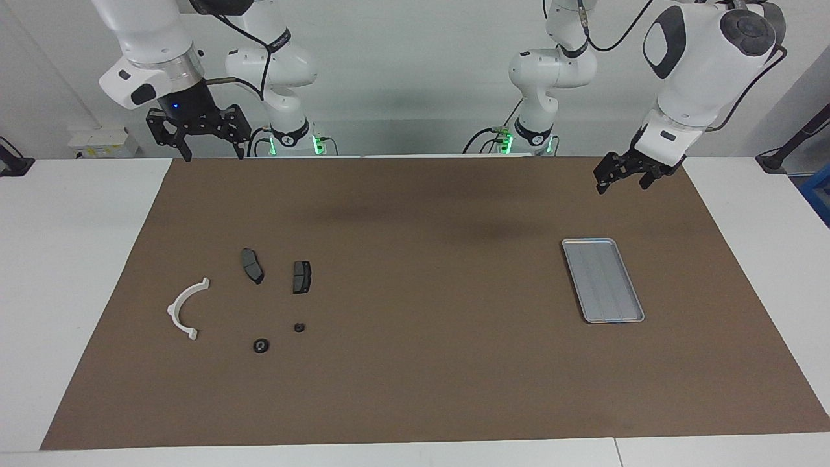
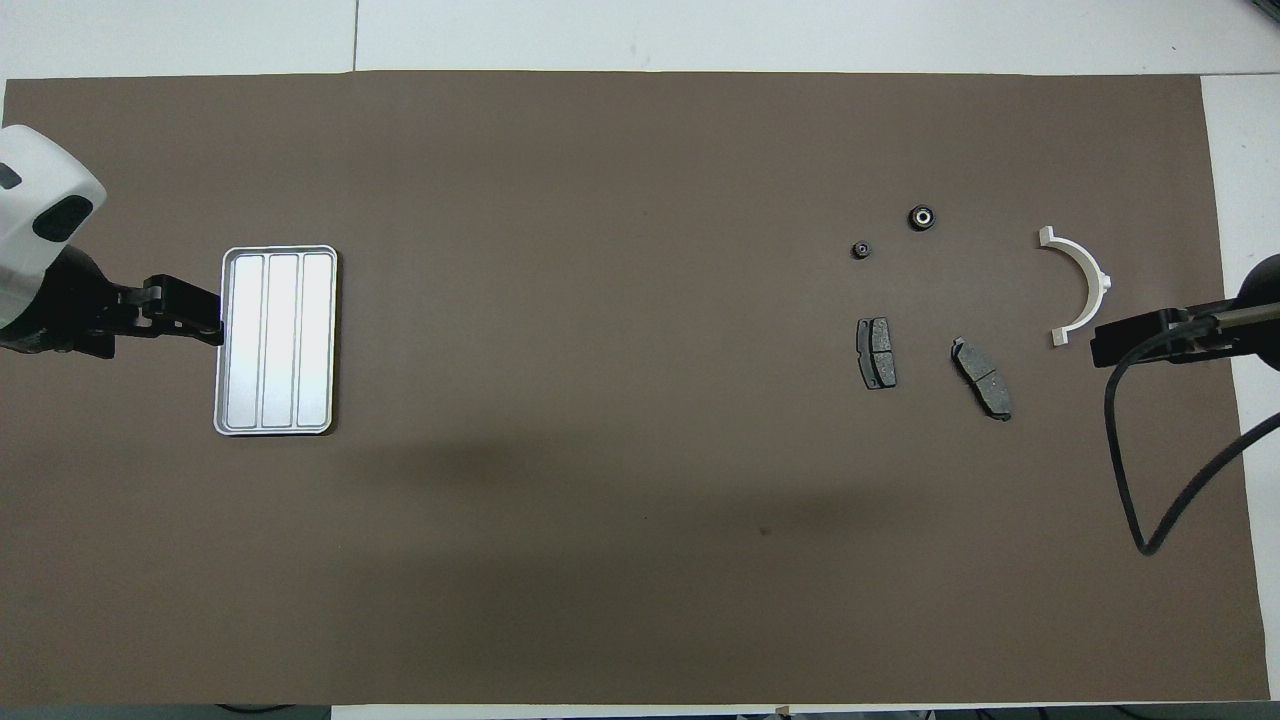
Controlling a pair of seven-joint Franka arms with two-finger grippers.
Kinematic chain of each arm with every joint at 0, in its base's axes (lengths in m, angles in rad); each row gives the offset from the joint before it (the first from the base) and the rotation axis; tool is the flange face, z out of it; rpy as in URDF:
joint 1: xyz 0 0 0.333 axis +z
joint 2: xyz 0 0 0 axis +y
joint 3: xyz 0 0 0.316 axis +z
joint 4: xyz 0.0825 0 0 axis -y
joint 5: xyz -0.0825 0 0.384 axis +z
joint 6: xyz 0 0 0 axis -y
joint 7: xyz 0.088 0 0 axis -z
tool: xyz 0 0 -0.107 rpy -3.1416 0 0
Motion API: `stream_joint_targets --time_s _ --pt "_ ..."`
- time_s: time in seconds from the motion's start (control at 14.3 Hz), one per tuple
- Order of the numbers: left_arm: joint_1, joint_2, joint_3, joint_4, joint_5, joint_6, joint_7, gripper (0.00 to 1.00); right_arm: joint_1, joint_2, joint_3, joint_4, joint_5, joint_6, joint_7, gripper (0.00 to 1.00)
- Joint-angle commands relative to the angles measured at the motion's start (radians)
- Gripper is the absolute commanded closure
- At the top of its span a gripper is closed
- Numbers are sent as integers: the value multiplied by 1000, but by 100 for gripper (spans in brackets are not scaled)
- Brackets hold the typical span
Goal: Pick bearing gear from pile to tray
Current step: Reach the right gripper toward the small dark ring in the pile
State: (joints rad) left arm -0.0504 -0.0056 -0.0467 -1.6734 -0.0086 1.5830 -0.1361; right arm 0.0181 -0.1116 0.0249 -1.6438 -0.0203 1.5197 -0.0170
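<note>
1. The bench (image 1: 78, 272) is white and carries a large brown mat (image 1: 415, 389) on which all parts lie.
2. The tray (image 1: 602, 280) is a silver-grey rectangle with a raised rim and lengthwise ridges. It lies flat on the mat toward the left arm's end of the bench, with nothing in it.
3. The pile lies loose toward the right arm's end of the bench, well apart from the tray, with no part touching another.
4. Pile contents:
   - A white arc bracket (image 1: 185, 309), the part closest to the right arm's end.
   - Two dark grey brake pads (image 1: 252, 265), side by side, the parts of the pile nearest to the robots.
   - A larger black round piece (image 1: 260, 346) with a pale centre, the part farthest from the robots.
   - A smaller black round piece (image 1: 299, 327), beside the larger one and slightly nearer to the robots.
5. The left gripper (image 1: 622, 178) hangs in the air over the mat, above the tray's end of the bench. Its fingers stand apart and hold nothing.
6. The right gripper (image 1: 213, 153) hangs in the air over the mat at the pile's end. Its fingers are spread wide and hold nothing.
7. Neither gripper touches any part or the tray.
</note>
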Motion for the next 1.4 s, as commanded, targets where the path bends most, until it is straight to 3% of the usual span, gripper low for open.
stream_joint_targets --time_s 0.0,0.63,0.84,1.33 --pt "-8 -16 8 -6 -4 -1 3 0 -12 -11 4 -1 13 10 -18 0" --pt "-8 -16 8 -6 -4 -1 3 0 -7 -29 6 -34 11 14 -46 0" --pt "-8 -16 8 -6 -4 -3 3 0 -3 -22 12 -85 10 84 -32 0" --pt "-8 -16 7 -6 -4 -3 3 0 75 139 12 -146 -3 292 129 0"
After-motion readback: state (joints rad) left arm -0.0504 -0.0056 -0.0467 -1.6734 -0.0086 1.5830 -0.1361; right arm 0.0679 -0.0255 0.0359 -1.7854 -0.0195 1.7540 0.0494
